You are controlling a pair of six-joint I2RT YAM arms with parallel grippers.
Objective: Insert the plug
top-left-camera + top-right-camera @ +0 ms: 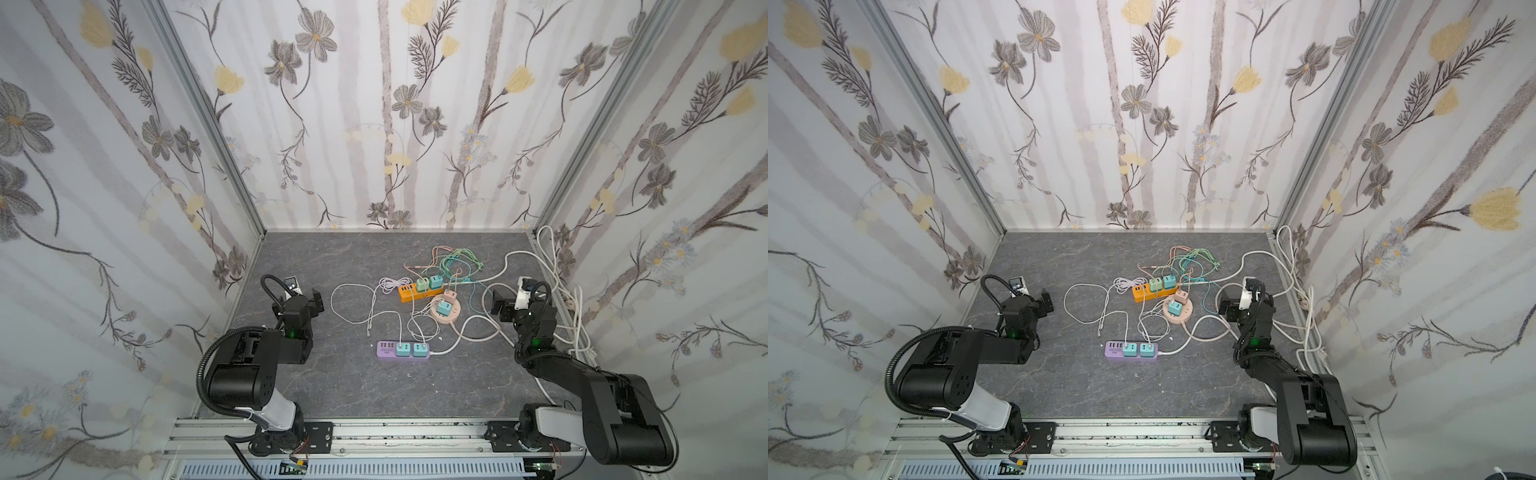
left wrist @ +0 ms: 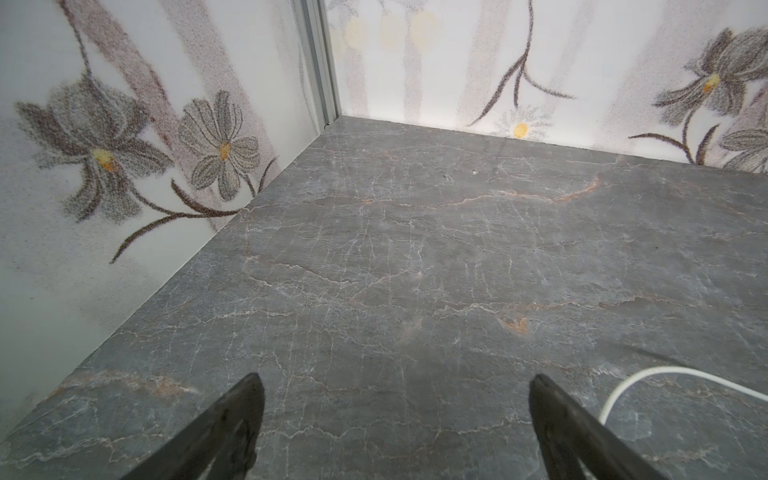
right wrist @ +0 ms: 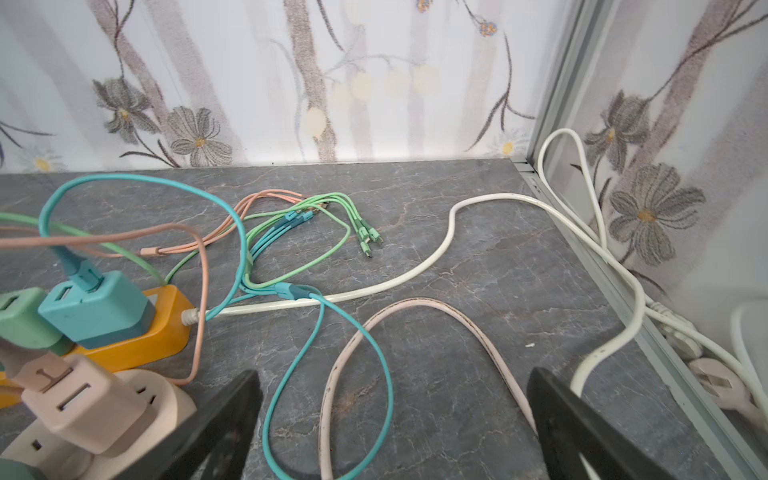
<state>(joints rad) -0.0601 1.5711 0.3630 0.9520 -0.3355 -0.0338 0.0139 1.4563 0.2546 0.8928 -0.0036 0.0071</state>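
Two dark fingers (image 2: 232,424) stand wide apart over the grey, veined tabletop (image 2: 415,249), which shows between them. A white cable (image 2: 648,374) curves just beside one finger, seemingly lying flat. Flowered walls (image 2: 104,145) meet at a metal post (image 2: 320,58).

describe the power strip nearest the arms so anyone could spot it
On the grey tabletop, find the cable tangle. The power strip at its near edge, holding two teal chargers, is purple, unlike the orange strip and round pink hub.

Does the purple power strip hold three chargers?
No, the purple power strip carries only two teal chargers, side by side.
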